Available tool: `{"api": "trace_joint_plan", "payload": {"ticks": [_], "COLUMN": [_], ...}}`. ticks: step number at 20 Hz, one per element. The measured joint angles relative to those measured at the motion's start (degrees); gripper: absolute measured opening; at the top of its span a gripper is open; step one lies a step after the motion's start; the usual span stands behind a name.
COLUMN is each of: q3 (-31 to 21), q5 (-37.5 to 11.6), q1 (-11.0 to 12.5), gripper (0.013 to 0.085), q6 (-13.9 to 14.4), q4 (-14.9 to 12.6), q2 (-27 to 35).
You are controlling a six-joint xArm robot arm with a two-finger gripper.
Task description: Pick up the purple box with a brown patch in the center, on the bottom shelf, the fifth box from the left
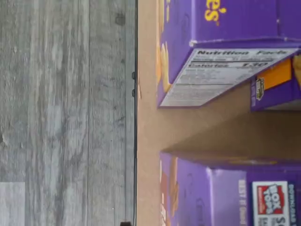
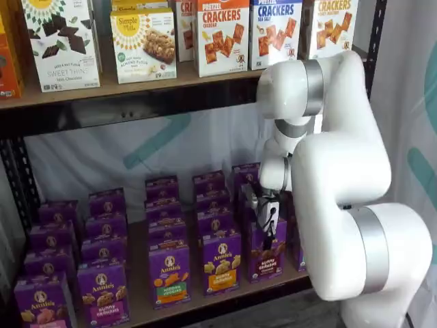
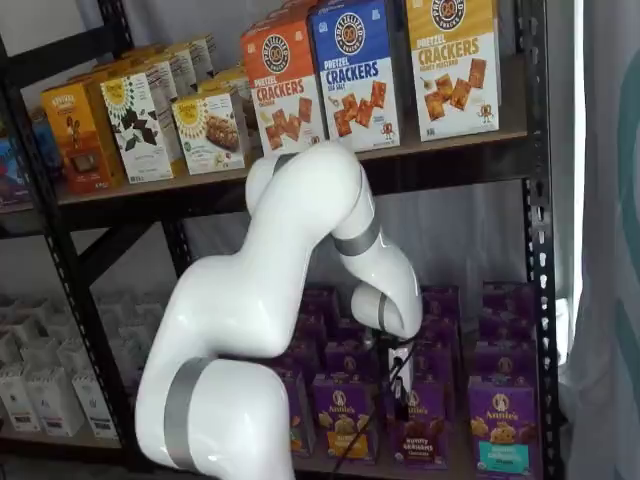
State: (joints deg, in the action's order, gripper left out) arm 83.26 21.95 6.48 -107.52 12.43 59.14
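Where the hand [image 2: 267, 217] hangs beside the purple box [image 2: 267, 251] | grip unclear | neighbours close beside

Even, soft indoor light in all views; slightly blurry throughout, with a shadow darkening the bottom shelf [image 1: 197, 132] between cartons.

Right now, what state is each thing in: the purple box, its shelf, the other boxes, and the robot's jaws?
purple box, upright, front of its row
bottom shelf, loaded with rows of purple cartons
orange-snack carton, upright beside the purple box
cracker boxes, upright on the higher shelf
arm, bent down before the shelves
jaws, low beside the purple box; open or shut cannot be told
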Motion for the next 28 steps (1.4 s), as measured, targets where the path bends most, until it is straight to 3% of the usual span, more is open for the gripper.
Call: {"api": "trace_joint_plan", "payload": {"ticks": [6,10,22,28], "q3": [-0.6,-1.22,-2.48,-2.94], "q5": [-0.49,-0.85,-1.3,-1.26], "q1": [-0.18,-0.28,-0.49,-0.54], "gripper": [0.073,0.061,0.061,0.049], "q6": [-0.34,-0.18,-1.66,-1.92], "q4": [0.55,0.44,2.28,2.6], "q2": [-0.52,-0.91,-1.92,-2.36]}}
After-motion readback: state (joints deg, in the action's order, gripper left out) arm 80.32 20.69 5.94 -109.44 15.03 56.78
